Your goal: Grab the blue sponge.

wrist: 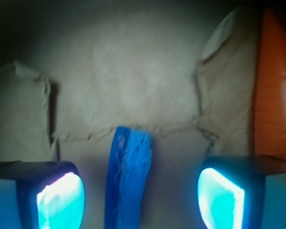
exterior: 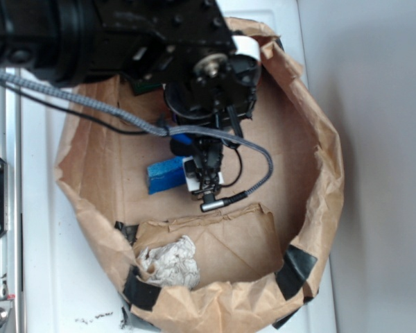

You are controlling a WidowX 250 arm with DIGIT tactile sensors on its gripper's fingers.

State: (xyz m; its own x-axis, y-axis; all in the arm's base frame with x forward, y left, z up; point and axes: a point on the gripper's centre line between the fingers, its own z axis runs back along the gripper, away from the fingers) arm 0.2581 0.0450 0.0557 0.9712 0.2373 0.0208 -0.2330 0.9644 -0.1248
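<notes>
a lab-like robot test bench: a taped brown paper enclosure [exterior: 312, 201] on a white tabletop [exterior: 48, 291] beside an aluminium rail [exterior: 3, 139].

Brown paper bag [exterior: 312, 132] rolled open, black tape patches [exterior: 296, 269] on its rim, whitish crumpled cloth [exterior: 170, 261] inside, orange carrot [wrist: 274, 90] at right in the wrist view.

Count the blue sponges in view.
1. The flat rectangular blue sponge lies on the brown paper floor, between the open pincer's fingers. The arm may hide others.
</notes>
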